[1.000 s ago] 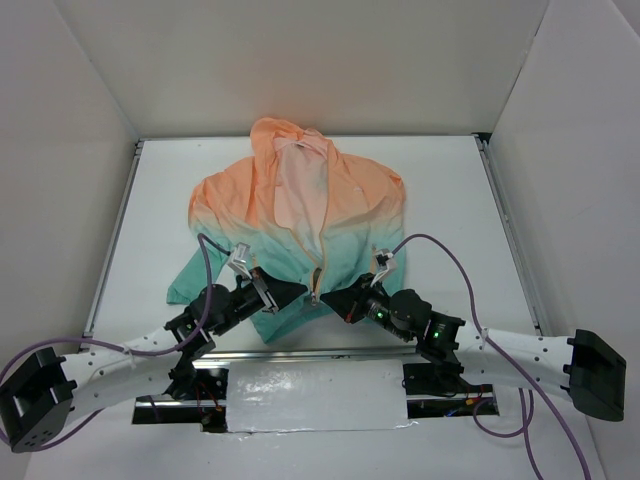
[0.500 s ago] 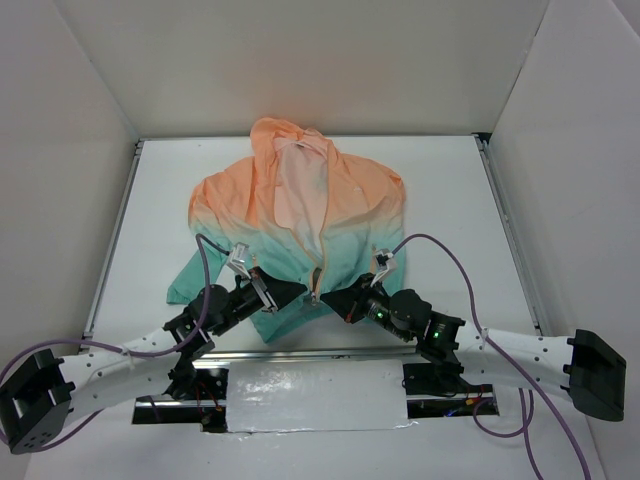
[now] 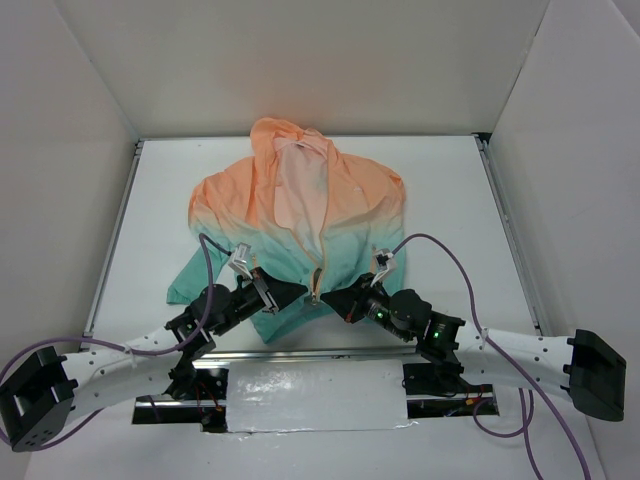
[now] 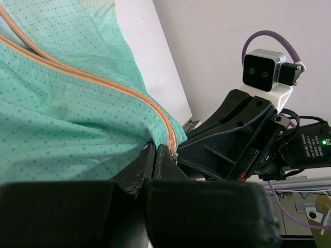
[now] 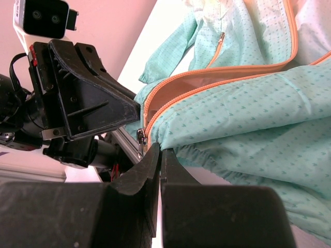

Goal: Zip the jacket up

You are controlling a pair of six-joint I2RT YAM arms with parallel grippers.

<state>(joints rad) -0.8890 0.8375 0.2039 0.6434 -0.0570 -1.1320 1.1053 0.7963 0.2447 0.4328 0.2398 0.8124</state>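
Note:
The jacket (image 3: 300, 215) lies flat on the table, its peach hood at the far side and its teal hem near the arms. Its orange zipper (image 3: 320, 262) runs down the middle, and the two sides stand apart in the right wrist view, with pale lining between them. My left gripper (image 3: 298, 291) (image 4: 156, 146) is shut on the hem just left of the zipper's bottom end. My right gripper (image 3: 330, 298) (image 5: 160, 147) is shut on the hem corner on the other side. The metal zipper slider (image 5: 140, 138) hangs beside its fingertips. The two grippers face each other, almost touching.
White walls enclose the table on three sides. A metal rail (image 3: 300, 352) runs along the near edge, right below the hem. Purple cables (image 3: 440, 250) loop over both arms. A white panel (image 3: 315, 400) sits between the arm bases.

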